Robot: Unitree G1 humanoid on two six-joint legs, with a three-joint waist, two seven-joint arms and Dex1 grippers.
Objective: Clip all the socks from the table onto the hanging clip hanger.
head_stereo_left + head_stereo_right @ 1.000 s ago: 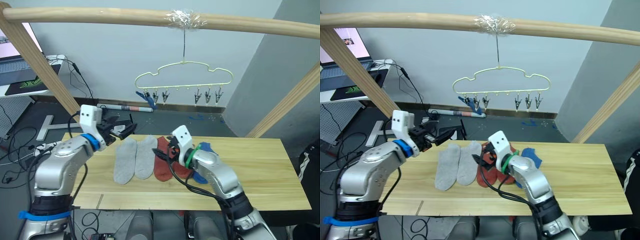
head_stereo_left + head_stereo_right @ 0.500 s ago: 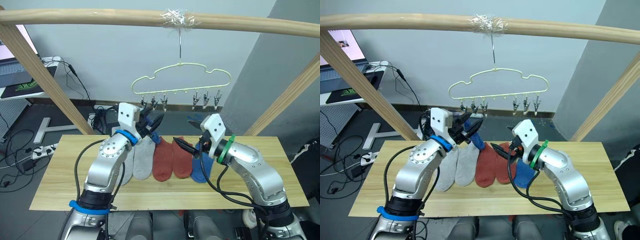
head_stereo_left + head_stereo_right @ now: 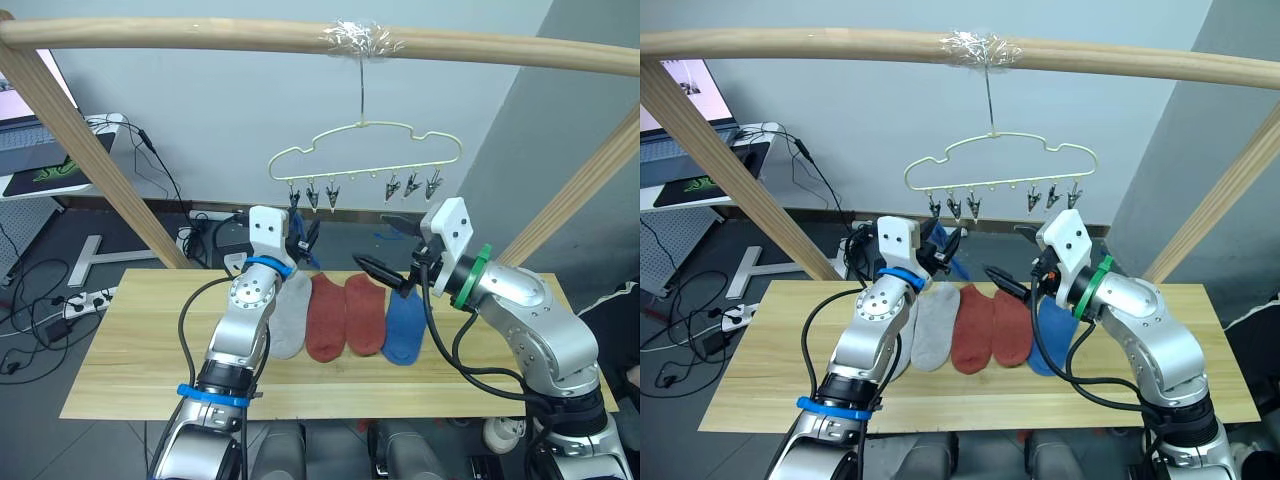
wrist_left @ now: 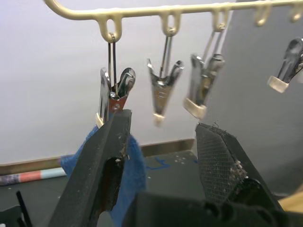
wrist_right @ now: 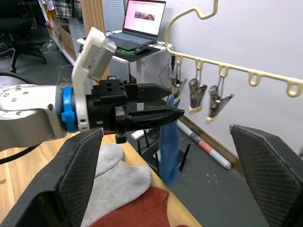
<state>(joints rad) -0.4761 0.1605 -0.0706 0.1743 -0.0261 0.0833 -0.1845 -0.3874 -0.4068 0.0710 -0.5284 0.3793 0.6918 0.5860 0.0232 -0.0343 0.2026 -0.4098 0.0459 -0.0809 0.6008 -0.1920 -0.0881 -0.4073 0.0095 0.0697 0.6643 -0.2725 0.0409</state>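
Six socks counted: two light grey socks (image 3: 287,312) side by side on the table (image 3: 130,345), partly behind the left arm; two rust red socks (image 3: 345,314) next to them; one blue sock (image 3: 405,325) flat at the right end of the row; and a second blue sock (image 5: 168,146) hanging from the end clip (image 4: 112,94) of the clip hanger (image 3: 366,152). All soft knit, short and rounded at the toe.

Six small grey metal clips on the thin pale yellow-green wire hanger, in two groups of three, hooked by a wire to a thick round wooden rail (image 3: 200,35) wrapped in clear tape at that spot.

Left gripper (image 4: 163,142) raised just under the left group of clips, jaws apart, one black finger (image 4: 102,165) touching the hanging blue fabric. Right gripper (image 3: 385,272) held above the far edge of the table near the flat blue sock, jaws wide apart, nothing between them.

From the left wrist: clips close up, pinched V shapes with cream tips, and blue fabric behind the finger. From the right wrist: the left gripper side on with the blue sock dangling below the end clip, plus a laptop (image 5: 142,21) on a white desk. From the head: the pale plank tabletop and the whole row of socks.
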